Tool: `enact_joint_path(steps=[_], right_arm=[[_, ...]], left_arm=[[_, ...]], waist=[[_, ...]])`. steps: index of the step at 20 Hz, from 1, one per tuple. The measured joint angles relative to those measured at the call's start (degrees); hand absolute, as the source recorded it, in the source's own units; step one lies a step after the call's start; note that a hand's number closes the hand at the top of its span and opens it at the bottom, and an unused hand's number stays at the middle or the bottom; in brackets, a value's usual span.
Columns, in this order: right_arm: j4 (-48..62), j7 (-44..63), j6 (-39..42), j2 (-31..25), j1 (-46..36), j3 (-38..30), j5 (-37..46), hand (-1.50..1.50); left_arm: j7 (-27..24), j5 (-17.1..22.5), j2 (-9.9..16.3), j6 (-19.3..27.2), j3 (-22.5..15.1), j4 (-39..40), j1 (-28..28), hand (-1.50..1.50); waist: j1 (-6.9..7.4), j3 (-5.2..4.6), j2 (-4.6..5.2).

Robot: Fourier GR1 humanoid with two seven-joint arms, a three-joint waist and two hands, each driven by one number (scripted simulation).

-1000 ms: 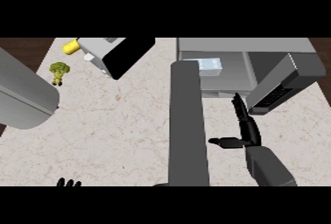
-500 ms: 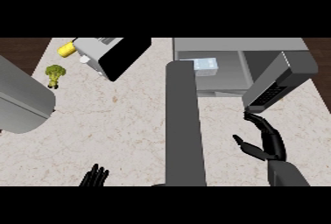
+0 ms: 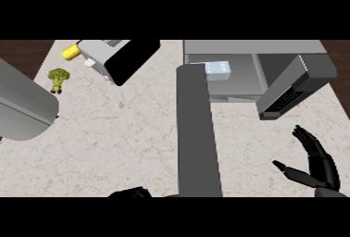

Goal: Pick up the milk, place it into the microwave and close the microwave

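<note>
The milk [image 3: 217,70], a small pale blue-white carton, stands inside the open microwave [image 3: 240,56] at the top right, near the cavity's left side. The microwave's grey door [image 3: 198,134] swings out towards me as a long slab down the middle of the counter. My right hand [image 3: 315,163] hovers open over the counter right of the door and below the microwave's dark vented panel [image 3: 290,95], holding nothing. Only a dark part of my left hand [image 3: 132,192] shows at the lower edge, just left of the door's near end.
A grey appliance with a black face [image 3: 116,58] sits at the top left, a yellow item [image 3: 70,51] beside it. A broccoli [image 3: 58,78] lies near the left edge. A large grey rounded body [image 3: 21,104] fills the left side.
My right hand has drawn back from the microwave, down and to the right, staying open. My left hand has slid right along the lower edge towards the door.
</note>
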Motion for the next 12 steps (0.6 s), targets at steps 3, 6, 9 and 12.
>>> enact_joint_path(steps=[3,6,9,12], right_arm=[[-1.90,0.84,1.97,-2.29,2.89,-0.92,-2.01,-1.50],[-2.84,1.54,3.14,-3.82,4.31,-1.84,-3.75,-1.50],[-1.64,1.41,3.96,-5.02,4.65,-2.22,-4.31,-1.50],[-1.97,1.94,5.30,-6.72,5.56,-2.33,-5.04,-1.50]], left_arm=[[1.21,-1.23,-2.25,0.62,-0.28,3.15,-3.13,1.50],[2.15,-2.70,-4.58,2.61,0.56,5.96,-5.79,1.50],[3.74,-5.11,-7.74,4.92,0.83,9.68,-10.06,1.50],[5.98,-6.28,-8.33,3.51,1.13,13.51,-14.96,1.50]], waist=[[-0.02,0.01,-0.02],[0.12,0.01,0.01],[0.30,0.05,0.10],[0.05,0.06,0.14]])
